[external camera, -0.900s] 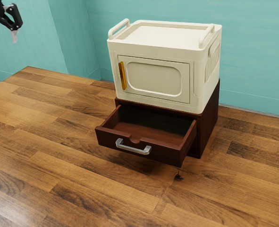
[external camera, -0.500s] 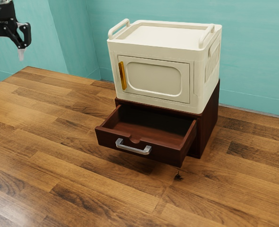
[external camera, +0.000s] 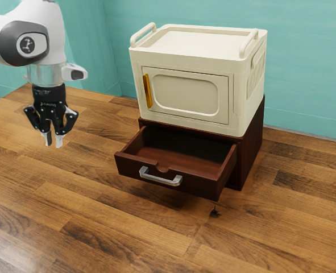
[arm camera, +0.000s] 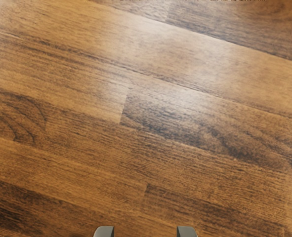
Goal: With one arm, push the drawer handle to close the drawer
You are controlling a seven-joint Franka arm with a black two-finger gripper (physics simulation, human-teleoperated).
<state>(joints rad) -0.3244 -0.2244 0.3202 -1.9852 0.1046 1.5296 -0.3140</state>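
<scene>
— Where to find the drawer handle (external camera: 160, 180)?
— On the front of the drawer (external camera: 199, 186), pulled out from the dark-brown cabinet (external camera: 251, 148), under the cream box (external camera: 186, 91).
— And about the fingers (external camera: 59, 140), how?
— Released, with gap between; above the surface (external camera: 99, 216), well apart from the handle, toward the exterior view's left.

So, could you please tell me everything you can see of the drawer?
The drawer is dark reddish-brown, wood-like, and pulled well out of its cabinet, roughly level. Its front has a rounded notch in the top edge and a silvery, metal-looking bar handle. I see nothing lying inside, though the back is in shadow. The gripper is not touching it.
</scene>
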